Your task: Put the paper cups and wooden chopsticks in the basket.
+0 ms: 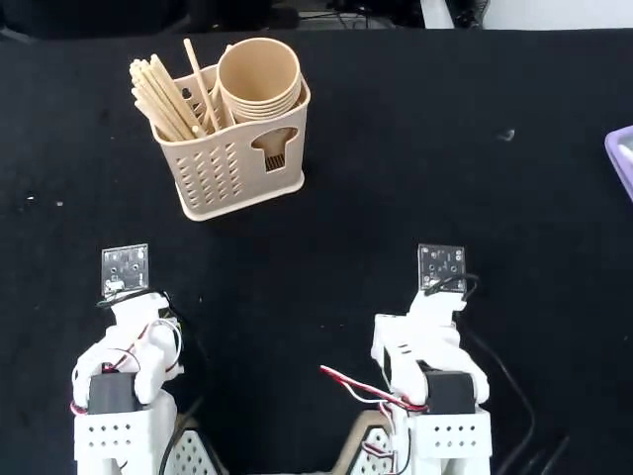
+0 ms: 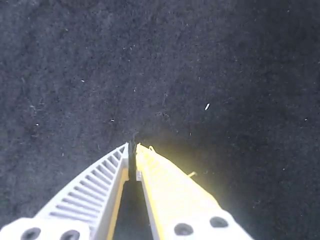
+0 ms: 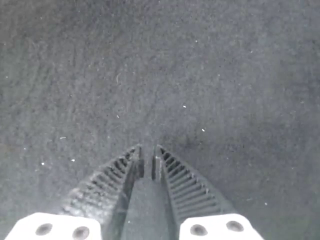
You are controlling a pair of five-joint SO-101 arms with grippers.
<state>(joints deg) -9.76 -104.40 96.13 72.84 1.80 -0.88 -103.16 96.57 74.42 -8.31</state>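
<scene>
A beige slotted basket (image 1: 237, 163) stands on the black table at the far left. A stack of paper cups (image 1: 259, 77) sits upright in its right half. Several wooden chopsticks (image 1: 170, 96) lean in its left half. Both arms are folded back at the near edge, well away from the basket. My left gripper (image 2: 134, 146) is shut and holds nothing, its tips just above bare black cloth. My right gripper (image 3: 147, 150) is shut too, a thin slit between its tips and nothing in it.
A pale purple object (image 1: 621, 156) pokes in at the right edge of the table. Red and black cables (image 1: 358, 386) hang by the right arm's base. Black cloth (image 1: 396, 168) stretches between the basket and the arms.
</scene>
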